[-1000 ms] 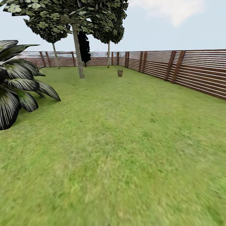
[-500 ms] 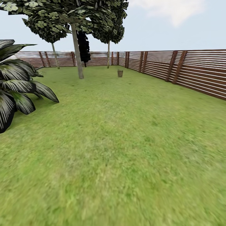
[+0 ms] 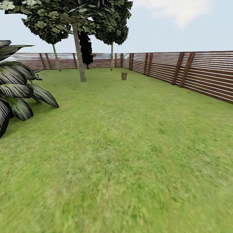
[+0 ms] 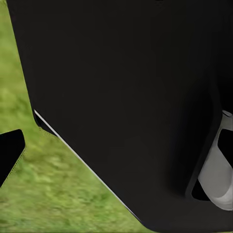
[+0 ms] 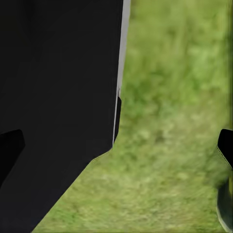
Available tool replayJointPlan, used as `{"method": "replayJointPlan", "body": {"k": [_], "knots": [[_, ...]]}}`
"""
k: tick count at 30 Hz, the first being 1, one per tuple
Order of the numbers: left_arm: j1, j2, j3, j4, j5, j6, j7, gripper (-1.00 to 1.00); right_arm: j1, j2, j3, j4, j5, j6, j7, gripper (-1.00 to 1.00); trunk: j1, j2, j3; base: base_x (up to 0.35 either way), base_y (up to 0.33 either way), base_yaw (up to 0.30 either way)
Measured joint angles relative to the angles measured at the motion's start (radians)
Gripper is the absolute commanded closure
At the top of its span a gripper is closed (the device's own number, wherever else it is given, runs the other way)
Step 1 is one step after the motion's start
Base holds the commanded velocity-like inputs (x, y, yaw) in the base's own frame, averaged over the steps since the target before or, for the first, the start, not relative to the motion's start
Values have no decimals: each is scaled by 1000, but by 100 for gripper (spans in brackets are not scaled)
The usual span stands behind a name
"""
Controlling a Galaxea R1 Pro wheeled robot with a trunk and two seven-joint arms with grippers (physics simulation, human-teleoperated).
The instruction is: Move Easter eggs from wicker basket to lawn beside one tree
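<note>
Little has changed — I'm rolling forward, the palm point(image 3: 19, 90) slipping leftward; wicker basket point(image 3: 124, 75) far off (eggs unseen). Pincer states: I cannot tell.

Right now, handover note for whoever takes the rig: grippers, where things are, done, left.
Grippers: neither open nor shut can be told from the wrist views; dark robot body blocks most of each, with grass behind.
Wicker basket stands far ahead on the lawn, near the fence. Eggs too small to make out.
Nearest tree is left of the basket; palm is close on the left.
Done: nothing visible.
Left: drive to the basket, move all three eggs to one tree.
</note>
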Motion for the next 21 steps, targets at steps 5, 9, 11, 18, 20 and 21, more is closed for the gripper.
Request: {"method": "replayJointPlan", "body": {"k": [5,9,11,18,20,21], "knots": [[1,1,-1,-1,0,0,0,-100,0,1,0,0,3,0,0,-100,0,0,0,338,0,0],[1,0,0,-1,0,0,0,-100,0,1,0,0,3,0,0,-100,0,0,0,338,0,0],[0,0,0,-1,0,0,0,-100,0,1,0,0,3,0,0,-100,0,0,0,338,0,0],[0,0,0,-1,0,0,0,-100,0,1,0,0,3,0,0,-100,0,0,0,338,0,0],[0,0,0,-1,0,0,0,-100,0,1,0,0,3,0,0,-100,0,0,0,338,0,0],[0,0,0,0,0,0,0,-100,0,1,0,0,3,0,0,-100,0,0,0,338,0,0]]}}
